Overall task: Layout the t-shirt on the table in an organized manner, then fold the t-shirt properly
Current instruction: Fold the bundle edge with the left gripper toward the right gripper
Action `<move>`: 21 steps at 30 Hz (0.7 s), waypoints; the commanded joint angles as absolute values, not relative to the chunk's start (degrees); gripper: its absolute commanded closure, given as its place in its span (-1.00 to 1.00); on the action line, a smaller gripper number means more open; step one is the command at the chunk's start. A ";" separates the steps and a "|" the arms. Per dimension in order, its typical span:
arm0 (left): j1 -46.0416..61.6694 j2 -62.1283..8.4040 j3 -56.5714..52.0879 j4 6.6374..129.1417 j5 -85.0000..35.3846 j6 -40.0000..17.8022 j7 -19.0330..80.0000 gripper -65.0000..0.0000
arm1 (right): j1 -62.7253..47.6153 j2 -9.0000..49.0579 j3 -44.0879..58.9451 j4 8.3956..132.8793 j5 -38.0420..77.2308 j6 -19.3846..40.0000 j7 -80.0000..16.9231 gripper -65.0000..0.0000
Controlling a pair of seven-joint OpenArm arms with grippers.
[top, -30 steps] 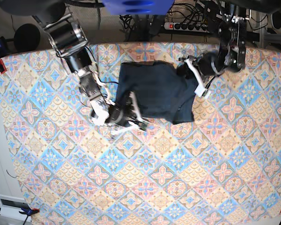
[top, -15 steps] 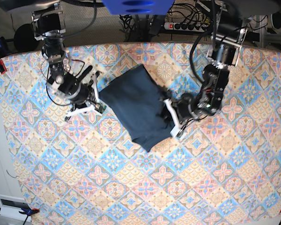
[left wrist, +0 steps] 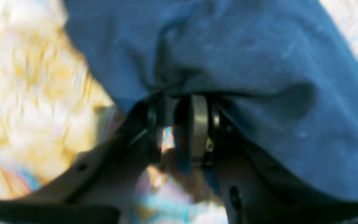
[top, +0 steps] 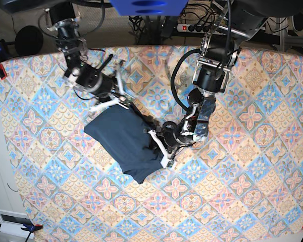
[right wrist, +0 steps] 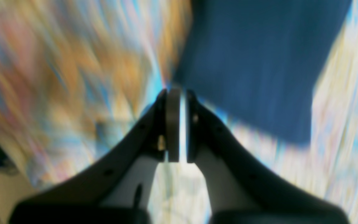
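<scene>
Soft, creased navy t-shirt folded into a rough rectangle mid-tabletop, left gripper pinching its edge, right gripper apparently pressed nearly together, empty, just beside the shirt's far corner.

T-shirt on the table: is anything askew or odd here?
Yes. The t-shirt lies folded but skewed diagonally to the table edges, its edge pinched in the left gripper. The right gripper holds nothing.
</scene>
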State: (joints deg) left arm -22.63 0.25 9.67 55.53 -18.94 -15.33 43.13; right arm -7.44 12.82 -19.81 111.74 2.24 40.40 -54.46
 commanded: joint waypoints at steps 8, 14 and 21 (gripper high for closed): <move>-11.38 -11.65 -8.13 76.62 -33.71 -15.52 52.70 0.60 | 4.53 5.14 -19.65 104.66 11.65 40.00 -53.93 0.99; 0.40 -19.12 -15.60 84.09 -43.91 -15.52 53.14 0.60 | 14.99 0.22 -20.00 90.59 11.65 40.00 -52.09 0.99; 10.15 -20.79 -21.67 90.86 -47.60 -15.69 53.23 0.60 | 24.92 -3.12 -20.00 73.27 11.56 40.00 -47.08 0.99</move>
State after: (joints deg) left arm 10.55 -20.23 -21.45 89.84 -46.63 -15.27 53.82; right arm 23.77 -3.95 -20.53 72.49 12.05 40.40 -46.98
